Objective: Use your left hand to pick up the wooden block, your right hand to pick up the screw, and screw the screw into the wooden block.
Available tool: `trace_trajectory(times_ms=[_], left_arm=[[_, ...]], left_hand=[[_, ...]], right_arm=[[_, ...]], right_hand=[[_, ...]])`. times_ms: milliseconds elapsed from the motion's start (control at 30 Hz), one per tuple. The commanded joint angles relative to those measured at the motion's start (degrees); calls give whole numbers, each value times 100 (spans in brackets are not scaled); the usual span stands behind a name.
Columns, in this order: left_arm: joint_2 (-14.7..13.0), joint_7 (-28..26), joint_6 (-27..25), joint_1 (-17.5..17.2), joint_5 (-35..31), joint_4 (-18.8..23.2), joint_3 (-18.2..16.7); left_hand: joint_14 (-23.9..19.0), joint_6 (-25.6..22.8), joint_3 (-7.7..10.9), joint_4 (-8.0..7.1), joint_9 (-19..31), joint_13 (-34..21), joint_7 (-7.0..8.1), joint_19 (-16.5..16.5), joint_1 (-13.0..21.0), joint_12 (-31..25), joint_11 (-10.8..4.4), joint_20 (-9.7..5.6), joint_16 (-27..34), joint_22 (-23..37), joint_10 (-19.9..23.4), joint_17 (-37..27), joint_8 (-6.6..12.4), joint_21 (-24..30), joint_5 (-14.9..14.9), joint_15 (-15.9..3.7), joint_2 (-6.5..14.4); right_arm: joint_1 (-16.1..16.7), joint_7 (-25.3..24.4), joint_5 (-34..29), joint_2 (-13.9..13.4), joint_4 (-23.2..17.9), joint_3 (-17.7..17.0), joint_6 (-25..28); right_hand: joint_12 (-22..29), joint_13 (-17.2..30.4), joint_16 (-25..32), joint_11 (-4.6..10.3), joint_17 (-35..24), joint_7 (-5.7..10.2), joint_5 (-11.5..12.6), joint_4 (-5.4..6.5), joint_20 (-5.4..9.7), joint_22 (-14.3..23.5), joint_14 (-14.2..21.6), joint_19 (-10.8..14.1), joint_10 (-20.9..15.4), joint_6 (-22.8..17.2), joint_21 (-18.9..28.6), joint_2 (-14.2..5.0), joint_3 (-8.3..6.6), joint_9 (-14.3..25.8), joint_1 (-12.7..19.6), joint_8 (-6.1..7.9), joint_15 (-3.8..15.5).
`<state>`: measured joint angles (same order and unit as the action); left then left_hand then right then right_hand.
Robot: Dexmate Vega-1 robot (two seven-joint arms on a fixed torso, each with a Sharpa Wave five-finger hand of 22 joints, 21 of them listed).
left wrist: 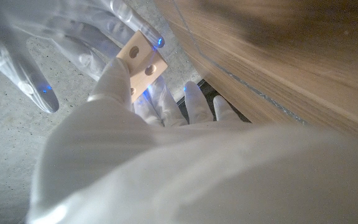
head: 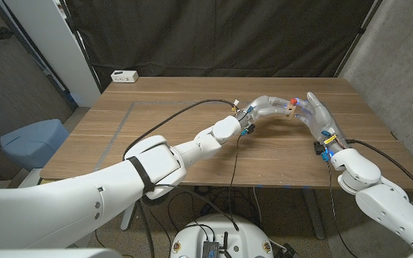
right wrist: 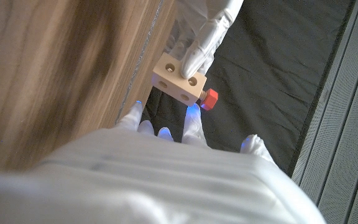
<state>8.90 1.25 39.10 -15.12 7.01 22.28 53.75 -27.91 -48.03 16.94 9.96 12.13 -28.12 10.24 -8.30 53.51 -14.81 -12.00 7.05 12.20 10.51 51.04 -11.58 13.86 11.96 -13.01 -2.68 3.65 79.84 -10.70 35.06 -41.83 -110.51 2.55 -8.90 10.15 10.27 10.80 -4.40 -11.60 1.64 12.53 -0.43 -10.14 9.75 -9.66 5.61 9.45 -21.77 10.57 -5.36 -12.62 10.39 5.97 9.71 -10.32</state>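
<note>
**Hands meet over the desk with block and screw**

Desk (head: 156, 129) of brown wood spans the head view, backed by a black curtain (head: 214, 36). A white power strip (head: 125, 76) lies near its far left corner, and a blue chair (head: 31, 140) stands off its left edge.

The left arm (head: 120, 179) reaches in from the lower left, across the desk toward the right half. The right arm (head: 386, 190) comes in from the lower right, with black cables running along both.

The left hand (head: 267, 107) is raised above the desk and grips the wooden block (head: 290, 107) between its thumb and fingers. In the left wrist view the block (left wrist: 142, 62) shows a pale face with round holes, held at the hand's (left wrist: 123, 99) fingertips. In the right wrist view a white finger of the left hand (right wrist: 201, 37) presses on the holed face of the block (right wrist: 178, 79).

The right hand (head: 317, 115) is up against the block from the right side, fingers reaching toward it. It is open and is not holding the screw. The right wrist view shows the right hand (right wrist: 166, 155) just beside the block.

The screw (right wrist: 209, 98), with a red head, sticks out of one end of the block, just above the right hand's fingertips (right wrist: 192, 121).
</note>
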Motion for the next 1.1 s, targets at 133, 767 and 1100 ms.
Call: trace_trajectory(times_ms=[133, 767, 1100], left_arm=[[5, 7, 16, -15, -9, 14, -3], [21, 39, -69, -20, 33, -5, -19], [28, 51, -96, -13, 48, -14, -22]], left_hand=[[-59, -577, 186, -118, 13, -525, -165, -9, 29, -66, -16, -34, -6, 16, 83, -28, 67, 8, -48, -326, 142], [-59, -573, 188, -126, 13, -522, -166, -10, 23, -65, -18, -38, -4, 16, 83, -30, 65, 9, -48, -326, 151], [-65, -572, 190, -128, 13, -525, -171, -7, 18, -65, -19, -32, -4, 16, 79, -28, 64, 7, -49, -321, 150]], right_arm=[[-23, 13, 45, -51, 21, 40, -66], [6, -64, 46, -48, -15, 58, -68], [49, -132, 18, -30, -40, 46, -81]], right_hand=[[34, 12, 22, 20, -24, 9, 31, 46, -30, 7, -140, -46, 74, -170, -9, 17, -13, 16, -65, 102, -29], [106, 6, 69, 112, 2, 106, 73, 47, -9, 4, -55, 19, -112, -693, 38, -18, -50, 8, -51, 252, -2], [130, 3, 92, 131, 11, 82, 88, 39, 5, 3, 14, 59, -218, -859, 51, -32, -71, 6, -32, 277, 27]])
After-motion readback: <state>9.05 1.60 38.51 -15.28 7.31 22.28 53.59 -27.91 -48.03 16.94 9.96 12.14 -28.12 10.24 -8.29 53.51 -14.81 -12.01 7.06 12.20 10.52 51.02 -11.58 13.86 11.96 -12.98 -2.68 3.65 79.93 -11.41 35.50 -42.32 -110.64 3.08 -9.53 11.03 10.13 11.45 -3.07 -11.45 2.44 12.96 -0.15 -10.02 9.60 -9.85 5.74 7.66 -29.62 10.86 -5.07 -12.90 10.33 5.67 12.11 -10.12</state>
